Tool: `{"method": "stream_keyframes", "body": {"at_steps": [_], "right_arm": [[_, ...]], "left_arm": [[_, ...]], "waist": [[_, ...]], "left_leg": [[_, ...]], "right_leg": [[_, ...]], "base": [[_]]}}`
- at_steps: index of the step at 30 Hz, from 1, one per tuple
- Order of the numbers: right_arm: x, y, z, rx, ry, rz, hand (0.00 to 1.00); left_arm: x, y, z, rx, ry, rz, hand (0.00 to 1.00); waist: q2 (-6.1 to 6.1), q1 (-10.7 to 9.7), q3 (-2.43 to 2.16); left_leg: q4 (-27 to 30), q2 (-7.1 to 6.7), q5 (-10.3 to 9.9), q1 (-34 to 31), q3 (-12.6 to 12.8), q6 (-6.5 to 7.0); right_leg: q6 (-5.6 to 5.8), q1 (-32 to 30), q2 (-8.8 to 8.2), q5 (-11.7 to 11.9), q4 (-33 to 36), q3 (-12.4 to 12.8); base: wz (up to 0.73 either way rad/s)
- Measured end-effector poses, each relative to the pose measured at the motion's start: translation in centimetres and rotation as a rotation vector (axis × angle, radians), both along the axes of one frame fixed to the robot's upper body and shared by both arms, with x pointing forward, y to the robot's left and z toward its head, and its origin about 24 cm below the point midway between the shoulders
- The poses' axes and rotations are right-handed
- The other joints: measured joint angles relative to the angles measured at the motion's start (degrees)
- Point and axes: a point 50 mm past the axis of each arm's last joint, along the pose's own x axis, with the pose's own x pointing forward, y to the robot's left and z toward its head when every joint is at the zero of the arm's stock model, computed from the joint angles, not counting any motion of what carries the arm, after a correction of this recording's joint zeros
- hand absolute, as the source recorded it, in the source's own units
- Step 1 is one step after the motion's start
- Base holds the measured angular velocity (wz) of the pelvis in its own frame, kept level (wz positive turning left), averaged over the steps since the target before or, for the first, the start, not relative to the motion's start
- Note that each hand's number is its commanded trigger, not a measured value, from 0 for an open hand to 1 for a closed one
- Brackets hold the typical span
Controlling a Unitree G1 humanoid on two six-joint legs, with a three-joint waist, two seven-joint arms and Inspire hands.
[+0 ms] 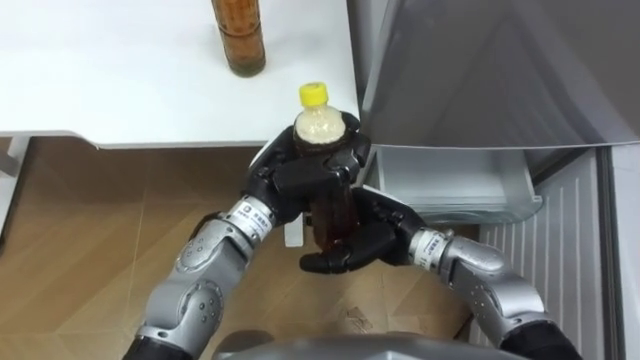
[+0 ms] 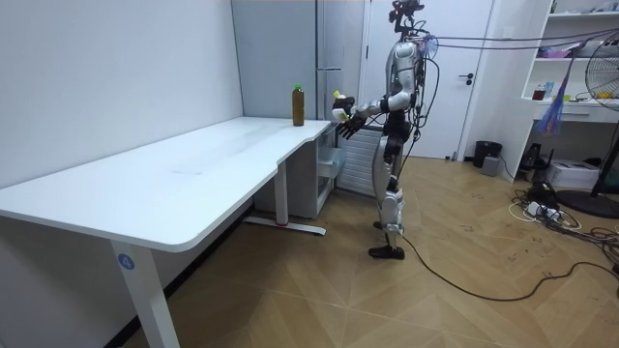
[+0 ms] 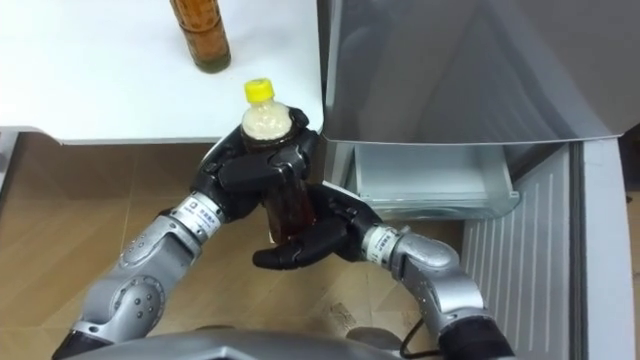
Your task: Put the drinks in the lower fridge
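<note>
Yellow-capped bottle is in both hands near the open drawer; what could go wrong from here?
One: the left hand grips the bottle high, the right hand just lies under its base, so releasing either might tip it. Two: the open drawer sits low beneath the grey fridge front; the cap could clip that edge going in.

The near bottle is dark brown with a pale neck and a yellow cap. At eleven o'clock, the far bottle is amber. Table white, fridge grey, floor brown wood-grain; left hand and right hand black.
</note>
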Motion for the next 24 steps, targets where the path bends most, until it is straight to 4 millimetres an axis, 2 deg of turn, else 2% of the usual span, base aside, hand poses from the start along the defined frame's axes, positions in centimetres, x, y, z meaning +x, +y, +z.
{"method": "stream_keyframes", "body": {"at_steps": [18, 20, 24], "right_arm": [[-0.37, 0.01, -0.13, -0.002, 0.006, 0.036, 1.0], [-0.37, 0.05, -0.12, -0.001, 0.006, 0.037, 1.0], [-0.37, 0.07, -0.12, 0.0, 0.006, 0.037, 1.0]], "left_arm": [[-0.07, 0.03, -0.08, 0.019, -0.001, -0.01, 1.0], [-0.07, 0.0, -0.07, 0.018, -0.002, -0.009, 1.0], [-0.06, 0.01, -0.05, 0.017, -0.003, -0.008, 1.0]], "waist": [[-0.01, 0.1, -0.16], [0.04, 0.1, -0.27], [0.38, 0.1, -0.89]], "left_leg": [[0.3, 0.0, -0.1, -0.3, 0.0, 0.13], [0.3, 0.0, -0.1, -0.3, 0.0, 0.13], [0.3, 0.0, -0.1, -0.2, 0.0, 0.13]], "right_leg": [[0.0, -0.2, 0.03, 0.0, 0.1, 0.1], [0.0, -0.3, 0.03, 0.0, 0.1, 0.2], [-0.01, -0.2, 0.02, 0.0, 0.1, 0.1]], "base": [[0.0], [0.0], [0.0]]}}
